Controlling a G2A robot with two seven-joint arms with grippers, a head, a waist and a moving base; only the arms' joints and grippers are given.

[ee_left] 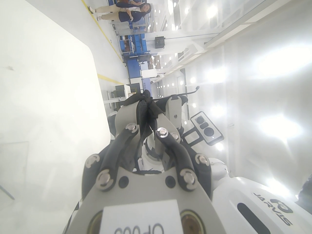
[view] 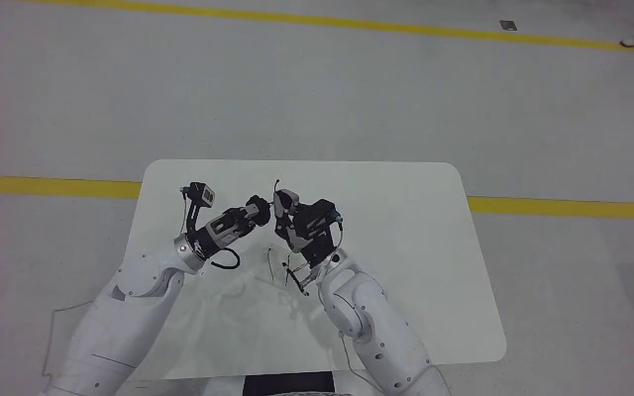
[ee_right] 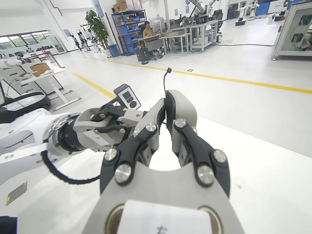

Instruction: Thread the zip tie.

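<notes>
My top camera sits above my arms and looks steeply down from well off, taking in the whole tabletop (view: 416, 297) and the floor (view: 317, 89) around it. Each wrist camera rides close behind its own jaws, looking along them: the left, rolled sideways, faces over a rounded tabletop corner into the hall (ee_left: 136, 37); the right faces level across the tabletop to the hall. All three share the spot where both jaws meet; the right wrist camera also catches my left wrist (ee_right: 68, 132).
</notes>
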